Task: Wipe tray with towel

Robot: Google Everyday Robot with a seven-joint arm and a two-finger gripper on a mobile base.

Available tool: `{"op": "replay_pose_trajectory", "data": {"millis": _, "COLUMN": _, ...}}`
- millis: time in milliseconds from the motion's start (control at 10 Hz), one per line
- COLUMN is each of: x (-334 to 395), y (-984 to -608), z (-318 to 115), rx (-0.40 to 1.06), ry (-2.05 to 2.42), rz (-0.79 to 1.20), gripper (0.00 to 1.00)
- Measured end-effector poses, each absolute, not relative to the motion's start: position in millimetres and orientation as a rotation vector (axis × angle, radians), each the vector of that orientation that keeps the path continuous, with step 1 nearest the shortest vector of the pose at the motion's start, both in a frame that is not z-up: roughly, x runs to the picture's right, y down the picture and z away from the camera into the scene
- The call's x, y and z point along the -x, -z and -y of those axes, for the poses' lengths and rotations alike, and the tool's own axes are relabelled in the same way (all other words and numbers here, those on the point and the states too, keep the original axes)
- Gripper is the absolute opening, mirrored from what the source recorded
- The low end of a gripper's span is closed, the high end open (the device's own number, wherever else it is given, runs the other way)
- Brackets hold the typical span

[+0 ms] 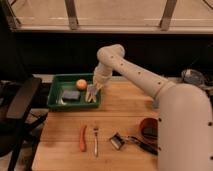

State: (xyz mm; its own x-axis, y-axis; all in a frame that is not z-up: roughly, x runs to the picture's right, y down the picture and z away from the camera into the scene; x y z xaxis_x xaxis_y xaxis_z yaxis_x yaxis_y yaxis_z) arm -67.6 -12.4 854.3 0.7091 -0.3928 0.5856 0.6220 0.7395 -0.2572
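Over the right end of the shallow green plastic tray (pixel 70 105), the gripper (pixel 92 94) hangs low, likely placed for wiping; whether it grips anything, I cannot tell.

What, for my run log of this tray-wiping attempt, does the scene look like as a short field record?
gripper: low over the tray's right end
tray: green, at the table's left rear
in tray: orange ball, blue sponge
in grip: cannot tell
table front: orange-red stick, fork, red-brown bowl
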Motion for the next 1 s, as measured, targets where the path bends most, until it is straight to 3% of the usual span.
{"op": "replay_pose_trajectory", "data": {"millis": 400, "x": 145, "y": -866, "z": 1, "rx": 0.479, "ry": 0.669, "rz": 0.705, "gripper": 0.00}}
{"op": "replay_pose_trajectory", "data": {"millis": 1000, "x": 148, "y": -872, "z": -12, "rx": 0.483, "ry": 0.693, "rz": 0.699, "gripper": 0.00}}
